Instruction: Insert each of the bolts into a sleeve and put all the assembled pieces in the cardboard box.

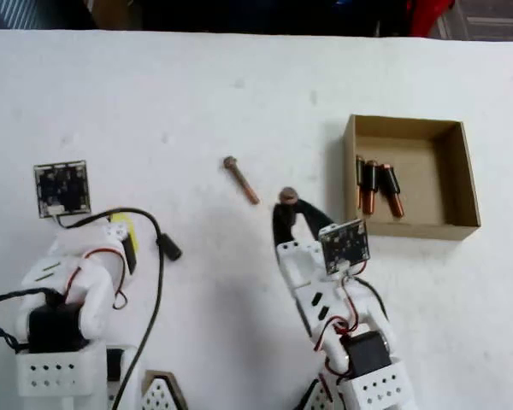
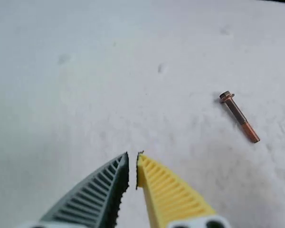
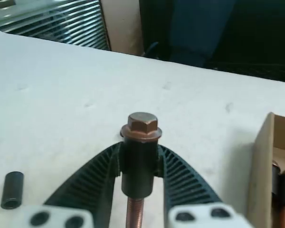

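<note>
- While the left gripper point(image 2: 132, 167) sits by the near-left corner of the tabletop point(image 1: 154, 94) with its grey and yellow jaws together on nothing, it has no part in this step, so I'd leave it parked.
- A spare sleeve point(image 1: 169, 248) lies just beside that arm, and the loose bolt point(image 1: 240, 180) is near the middle of the tabletop, well apart from it. Looks like that's the last pair to do.
- The right gripper point(image 3: 138, 151) is clamped on the black sleeve of an assembled piece point(image 3: 141, 126). The hex head pokes out above the jaws and the threaded end hangs down toward the table.
- Step in hand, I reckon, is carrying it into the cardboard box point(image 1: 462, 171) by the right edge.
- The grip is on the sleeve alone, so I'd keep the head from tipping downward or the bolt might slide out.
- Clear the box's left wall, aim for the bare floor right of the three finished pieces point(image 1: 376, 188), and go low before letting go.
- The surface is plain white with a few faint scuffs.
- Beyond the far edge there are window blinds point(image 3: 52, 21) and dark stuff I can't make out.
</note>
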Action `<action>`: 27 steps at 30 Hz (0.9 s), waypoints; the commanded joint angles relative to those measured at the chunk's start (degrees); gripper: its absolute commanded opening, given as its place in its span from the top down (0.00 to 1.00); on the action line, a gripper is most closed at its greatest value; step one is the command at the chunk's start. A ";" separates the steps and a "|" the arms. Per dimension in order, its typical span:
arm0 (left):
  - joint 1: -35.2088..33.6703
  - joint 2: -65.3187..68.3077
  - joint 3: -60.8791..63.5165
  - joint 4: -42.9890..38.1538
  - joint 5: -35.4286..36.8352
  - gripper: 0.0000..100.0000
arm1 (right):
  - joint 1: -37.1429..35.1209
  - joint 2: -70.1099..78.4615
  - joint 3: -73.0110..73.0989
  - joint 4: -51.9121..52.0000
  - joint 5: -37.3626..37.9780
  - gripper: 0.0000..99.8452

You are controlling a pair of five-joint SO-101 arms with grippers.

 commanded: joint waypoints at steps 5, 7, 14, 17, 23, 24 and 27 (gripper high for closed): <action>-0.48 -0.57 6.59 -7.74 -7.12 0.98 | 5.14 -0.75 -9.58 10.24 0.62 0.98; -0.40 -0.57 8.18 -9.05 -7.12 0.98 | 6.55 -0.57 -12.04 12.18 0.70 0.98; -0.40 -0.57 13.98 -14.07 -7.12 0.98 | 7.25 -0.31 -21.19 21.76 9.32 0.98; -0.13 -0.57 14.68 -15.03 -7.12 0.98 | 9.27 -0.22 -24.88 24.22 10.37 0.98; -0.13 -0.57 14.95 -14.59 -7.38 0.98 | 15.43 1.80 -30.33 25.45 10.46 0.98; -0.13 -0.57 15.47 -14.68 -7.38 0.98 | 15.96 3.65 -31.21 25.45 10.46 0.98; -0.13 -0.57 16.62 -14.95 -7.38 0.98 | 16.57 11.47 -35.08 25.10 10.46 0.98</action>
